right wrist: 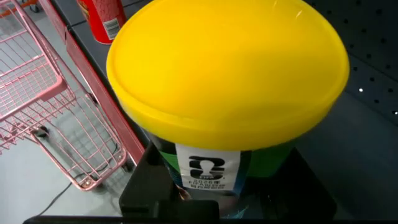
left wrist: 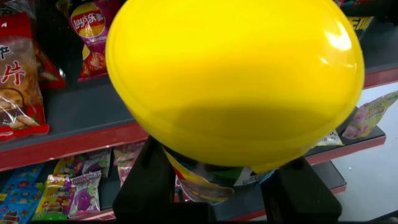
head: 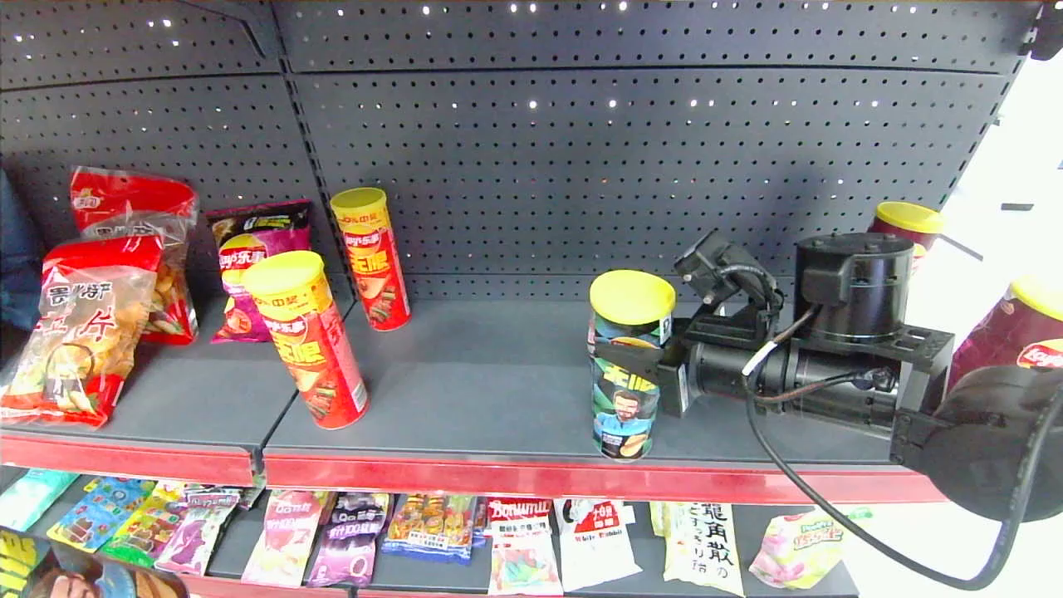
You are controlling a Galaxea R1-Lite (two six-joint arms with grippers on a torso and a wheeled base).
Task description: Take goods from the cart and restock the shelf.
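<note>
Yellow lid (right wrist: 227, 68): right up against the right wrist camera, big and round, capping the green can.
Green can (head: 623, 411): upright on the upper shelf, right of the middle, its base close to the red front strip.
Right gripper (head: 644, 364): in from the right, level with the board, and clamped on. One dark finger sits on either side of the green can's waist.
Left gripper (left wrist: 217, 190): this one's loaded too, with dark fingers pinching the other can just beneath its lid.
Other can (left wrist: 233, 81): yellow-lidded as well, held out in front of the shelving and clear of the boards. A red shelf edge and rows of packets show behind it.
Shelf (head: 498, 390): grey board, red front strip, perforated panel (head: 581, 166) at the back.
Red cans (head: 307, 336): two, both yellow-capped, left of the green can and well apart from it. One is near the front, the other back by the panel.
Snack bags (head: 79, 324): two red-and-clear ones at the far left, with a purple bag (head: 253, 266) between them and the red cans.
Maroon cans (head: 905, 224): two with yellow lids at the right end, past the right arm.
Lower shelf (head: 747, 519): packets (head: 515, 540) of sweets laid side by side along it.
Cart (right wrist: 56, 106): pink wire, on wheels, standing on the floor just off the shelf's front edge.
</note>
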